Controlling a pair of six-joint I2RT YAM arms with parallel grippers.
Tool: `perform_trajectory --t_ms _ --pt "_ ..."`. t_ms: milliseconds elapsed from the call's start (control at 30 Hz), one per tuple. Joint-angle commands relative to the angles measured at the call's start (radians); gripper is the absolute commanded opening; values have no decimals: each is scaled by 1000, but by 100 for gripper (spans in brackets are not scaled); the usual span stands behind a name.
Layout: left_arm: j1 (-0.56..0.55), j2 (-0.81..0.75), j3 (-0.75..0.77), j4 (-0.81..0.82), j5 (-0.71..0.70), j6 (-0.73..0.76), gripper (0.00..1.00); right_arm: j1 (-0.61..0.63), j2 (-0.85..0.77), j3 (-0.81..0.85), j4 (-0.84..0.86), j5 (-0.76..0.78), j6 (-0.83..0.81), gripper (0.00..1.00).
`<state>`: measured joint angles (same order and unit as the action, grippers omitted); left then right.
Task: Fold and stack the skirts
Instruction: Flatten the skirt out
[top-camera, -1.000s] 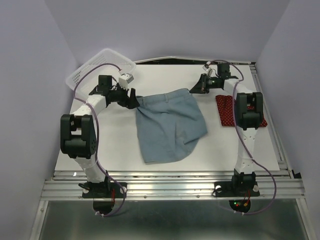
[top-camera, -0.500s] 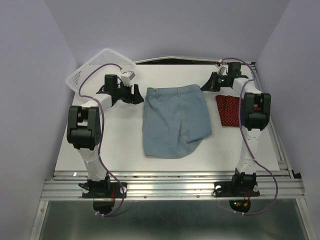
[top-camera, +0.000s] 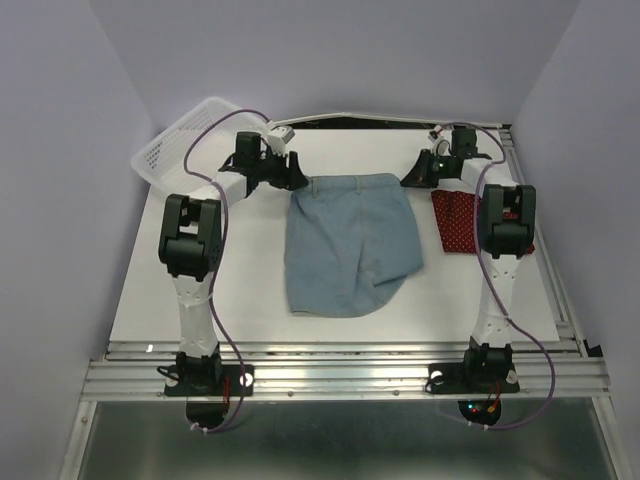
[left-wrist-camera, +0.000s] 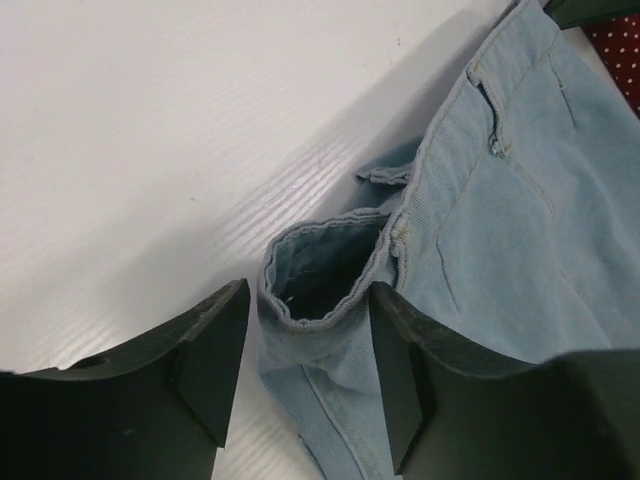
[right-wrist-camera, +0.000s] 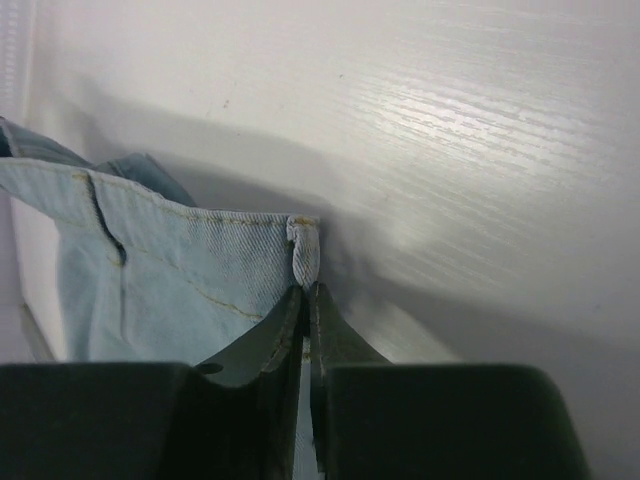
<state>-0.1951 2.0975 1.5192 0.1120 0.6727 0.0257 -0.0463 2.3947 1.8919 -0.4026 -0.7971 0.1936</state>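
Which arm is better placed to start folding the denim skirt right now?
Right. The right gripper is pinched shut on a waistband corner of the denim skirt; the left gripper stands open astride the other corner and must close first.

materials and finish, quick pass

denim skirt (top-camera: 350, 245): light blue cloth, matt, rough weave, stitched seams. red skirt (top-camera: 455, 222): dotted cloth, matt. table (top-camera: 200, 290): white, smooth, faintly ribbed, slight sheen. basket (top-camera: 175, 145): white plastic mesh. left gripper (left-wrist-camera: 310, 300): matt black plastic.

Black-and-white left arm (top-camera: 190, 250) and right arm (top-camera: 500, 225) reach forward, elbows raised; left pincer (left-wrist-camera: 308, 300) spread apart, right pincer (right-wrist-camera: 305, 292) nearly closed.
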Motion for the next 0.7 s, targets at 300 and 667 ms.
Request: perform_trajectory --t_ms 300,667 --pt "17 44 99 -12 102 -52 0 -9 129 177 56 -216 112 68" --pt "29 139 234 -170 111 65 0 -9 210 55 623 -514 703 46"
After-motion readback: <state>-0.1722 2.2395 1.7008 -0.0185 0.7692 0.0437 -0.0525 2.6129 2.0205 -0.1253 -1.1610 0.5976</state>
